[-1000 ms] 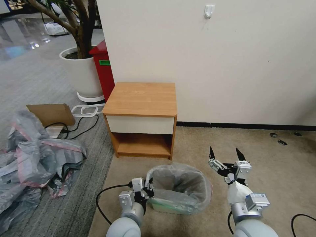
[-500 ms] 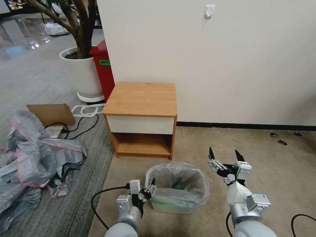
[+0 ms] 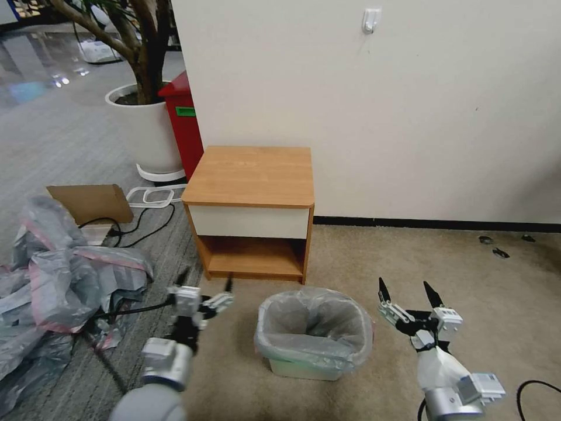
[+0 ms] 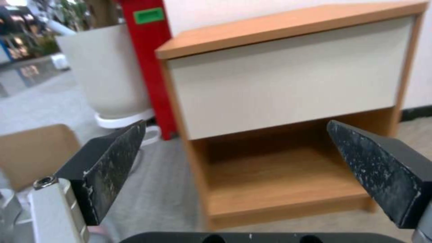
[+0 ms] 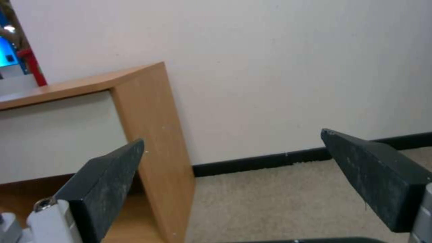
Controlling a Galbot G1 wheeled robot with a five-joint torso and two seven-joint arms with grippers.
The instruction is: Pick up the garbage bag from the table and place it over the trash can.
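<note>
Since half a second ago the left gripper [image 3: 204, 290] has swung away from the trash can's left rim, out over the carpet toward the front left leg of the table, and the right gripper [image 3: 409, 292] has dropped slightly lower in the head view.

Beige carpet covers the floor on the right and grey carpet lies on the left; a plain white wall [image 3: 380, 105] with a black skirting runs behind. The table [image 3: 251, 175] stands against that wall, its light-brown top bare and its lower shelf open. Left of it stand a tall red bin [image 3: 184, 123] and a big white plant pot [image 3: 146, 131] holding a tree. A heap of grey-and-pink plastic bags [image 3: 64, 280] sprawls on the grey carpet at far left, with a piece of cardboard [image 3: 90, 202] behind it.

Just in front of the table sits the trash can [image 3: 304, 367], and the garbage bag [image 3: 315, 327] lines it, its thin grey plastic folded down over the rim all round.

Both grippers have their fingers spread wide and hold nothing. The left one hovers well left of the bag, apart from it; the right one hovers near the can's right side, not touching it.
</note>
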